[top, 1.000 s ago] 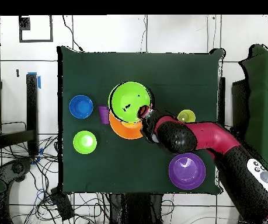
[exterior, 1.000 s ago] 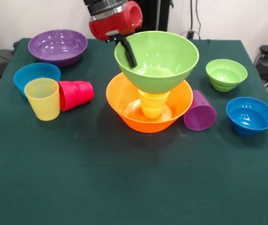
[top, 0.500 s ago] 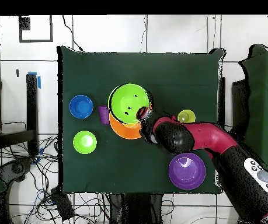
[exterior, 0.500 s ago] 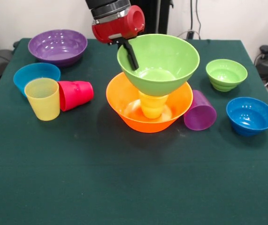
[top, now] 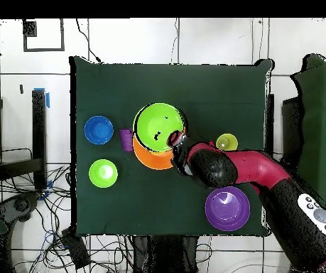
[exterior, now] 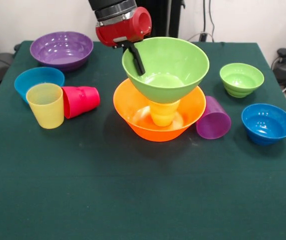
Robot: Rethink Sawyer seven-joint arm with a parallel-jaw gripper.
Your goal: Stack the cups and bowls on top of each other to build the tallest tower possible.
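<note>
At mid-counter (exterior: 132, 200) stands the tower (exterior: 161, 95): large orange bowl (exterior: 132, 107) on the green cloth, yellow-orange cup (exterior: 164, 113) upright inside it, large lime green bowl (exterior: 165, 67) on top of the cup, tilted slightly. Hand (exterior: 135, 56) grasps the lime bowl's rim on the side facing the purple bowl; one black finger (exterior: 136, 59) lies inside the bowl, the other is hidden behind the wall. Purple cup (exterior: 214, 119) lies on its side, touching the orange bowl. Red-pink cup (exterior: 80, 101) lies on its side beside the upright pale yellow cup (exterior: 45, 105). Large purple bowl (exterior: 61, 50), two small blue bowls (exterior: 37, 80) (exterior: 267, 123) and small lime bowl (exterior: 241, 79) sit apart.
</note>
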